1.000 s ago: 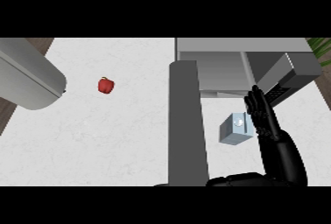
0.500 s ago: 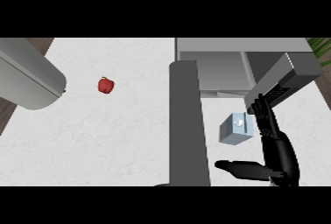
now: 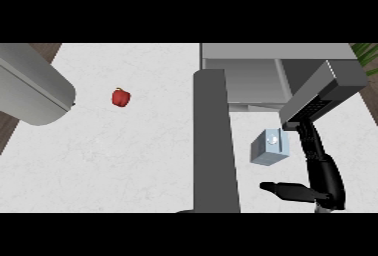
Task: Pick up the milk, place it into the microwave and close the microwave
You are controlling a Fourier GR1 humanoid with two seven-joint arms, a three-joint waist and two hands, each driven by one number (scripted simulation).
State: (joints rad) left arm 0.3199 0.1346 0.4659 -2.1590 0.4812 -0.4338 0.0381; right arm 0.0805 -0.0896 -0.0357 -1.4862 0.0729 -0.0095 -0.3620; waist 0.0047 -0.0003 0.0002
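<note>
With the right robot hand (image 3: 322, 172) spread, fingers straight and thumb out, just right of the milk (image 3: 269, 148) standing on the bench (image 3: 133, 160) near the open microwave (image 3: 244, 75), ease left and curl round its sides before lifting.

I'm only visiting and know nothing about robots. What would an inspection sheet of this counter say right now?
Surface: white counter.
Job's things: milk carton upright on the counter, outside the microwave; its door stands open.
Clutter: red pepper, far left of the carton.
Hands: right hand open, fingers straight beside the carton's right side; left hand not in view.
Cables: nothing seen.
Surroundings: plant leaves at top right; grey rounded shape at left, unidentified.
</note>
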